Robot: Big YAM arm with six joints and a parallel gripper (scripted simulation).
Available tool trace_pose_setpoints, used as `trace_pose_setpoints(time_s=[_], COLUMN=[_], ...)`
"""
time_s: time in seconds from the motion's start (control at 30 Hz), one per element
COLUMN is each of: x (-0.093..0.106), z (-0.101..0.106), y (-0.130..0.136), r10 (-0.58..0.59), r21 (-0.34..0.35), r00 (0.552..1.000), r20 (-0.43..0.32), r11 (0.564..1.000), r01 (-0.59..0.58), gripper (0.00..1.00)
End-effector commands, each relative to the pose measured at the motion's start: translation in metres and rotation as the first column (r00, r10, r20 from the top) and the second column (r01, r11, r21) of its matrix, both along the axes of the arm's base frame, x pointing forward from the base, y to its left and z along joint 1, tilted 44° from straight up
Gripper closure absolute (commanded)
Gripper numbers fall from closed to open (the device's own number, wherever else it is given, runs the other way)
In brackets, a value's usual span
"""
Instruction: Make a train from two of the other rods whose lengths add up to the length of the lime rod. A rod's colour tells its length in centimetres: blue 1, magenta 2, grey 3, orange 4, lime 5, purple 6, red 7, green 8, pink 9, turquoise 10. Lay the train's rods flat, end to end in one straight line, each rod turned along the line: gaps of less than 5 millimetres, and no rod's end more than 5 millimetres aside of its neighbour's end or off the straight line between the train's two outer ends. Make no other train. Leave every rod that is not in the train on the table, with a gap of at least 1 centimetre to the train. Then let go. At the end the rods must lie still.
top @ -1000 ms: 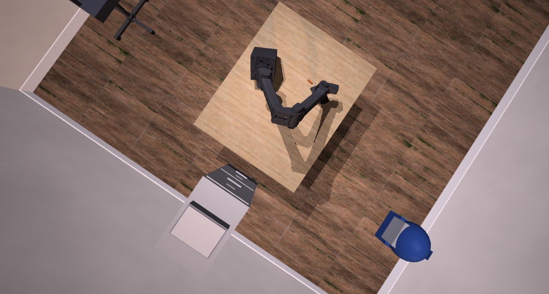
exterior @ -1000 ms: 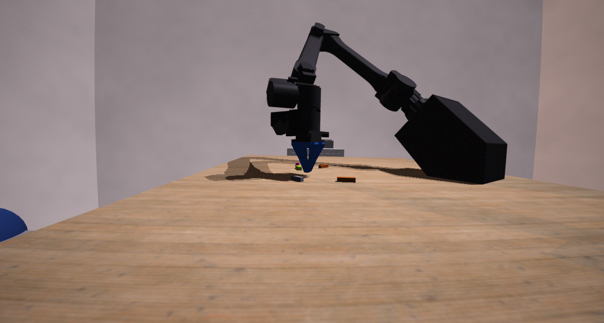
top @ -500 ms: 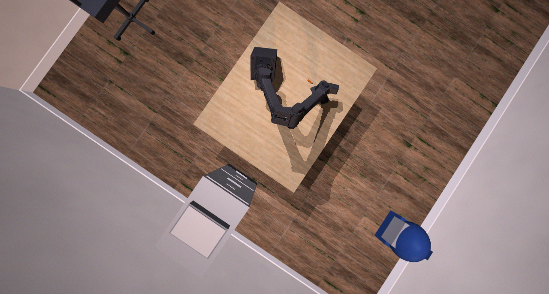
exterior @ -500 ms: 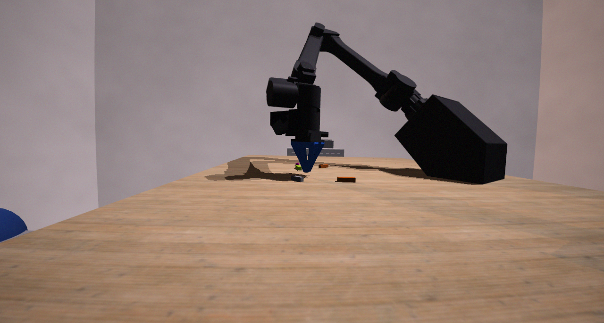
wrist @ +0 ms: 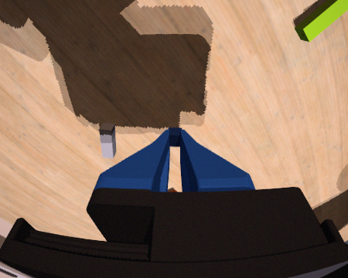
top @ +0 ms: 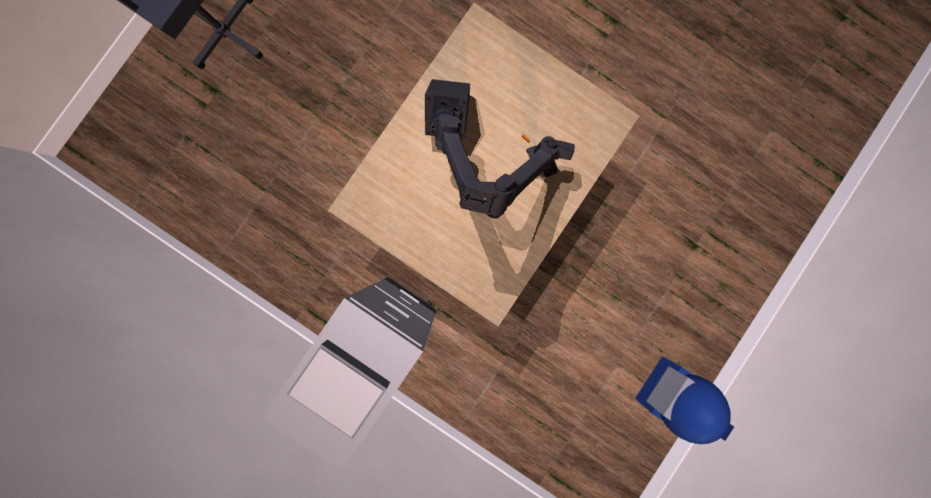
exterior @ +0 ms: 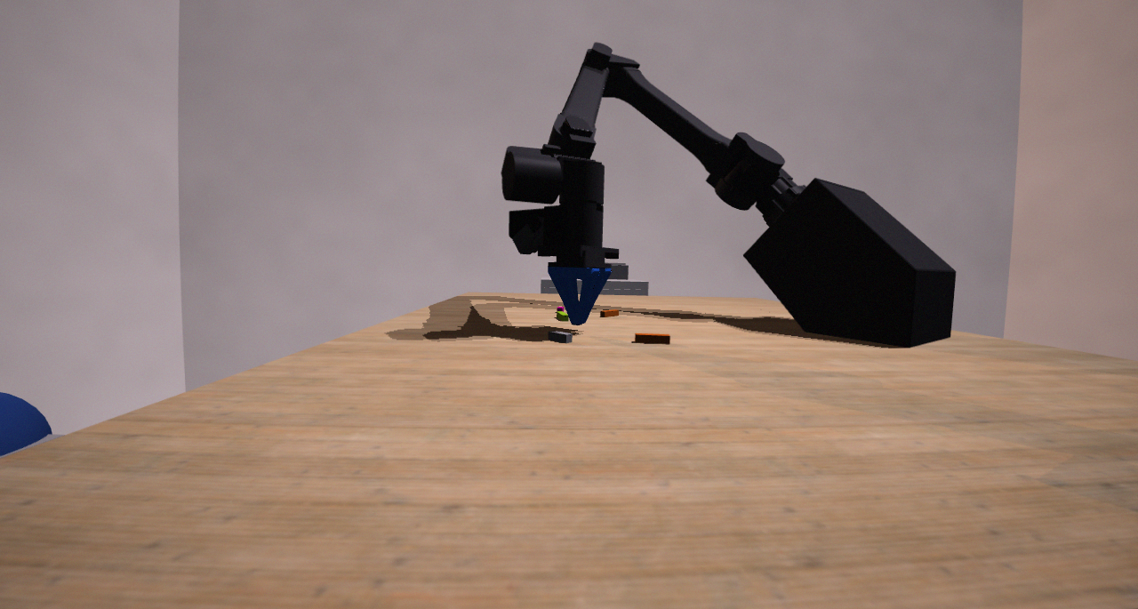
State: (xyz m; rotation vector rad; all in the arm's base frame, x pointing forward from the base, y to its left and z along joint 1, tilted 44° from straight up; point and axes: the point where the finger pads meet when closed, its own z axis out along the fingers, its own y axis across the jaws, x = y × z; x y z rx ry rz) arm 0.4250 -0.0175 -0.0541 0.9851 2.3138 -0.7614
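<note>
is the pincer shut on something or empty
Shut on something: the pincer has its blue fingers nearly together, with a small blue rod between them.

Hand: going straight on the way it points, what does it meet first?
Likely the table top just beyond the tips of the hand, which is shut on a small blue rod. The grey rod lies aside of that line.

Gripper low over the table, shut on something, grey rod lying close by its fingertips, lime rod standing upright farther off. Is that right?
One thing is off: the lime rod lies flat, not upright, as the wrist view shows. The rest holds: the gripper is low, shut on a small blue rod, the grey rod close by.
</note>
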Motion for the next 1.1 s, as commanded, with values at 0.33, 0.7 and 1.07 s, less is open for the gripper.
trace_pose_setpoints(time_s=[0.33,0.7,1.07], x=[0.0022,0.0026,0.0073], z=[0.007,0.0101,0.0119], y=[0.0047,-0.0014,-0.0008], r10=[0.016,0.014,0.009], r21=[0.002,0.002,0.005], r00=[1.0,1.0,1.0], r20=[0.009,0.013,0.026], r11=[1.0,1.0,1.0], r01=[-0.016,-0.014,-0.01], gripper=[0.96,0.96,0.96])
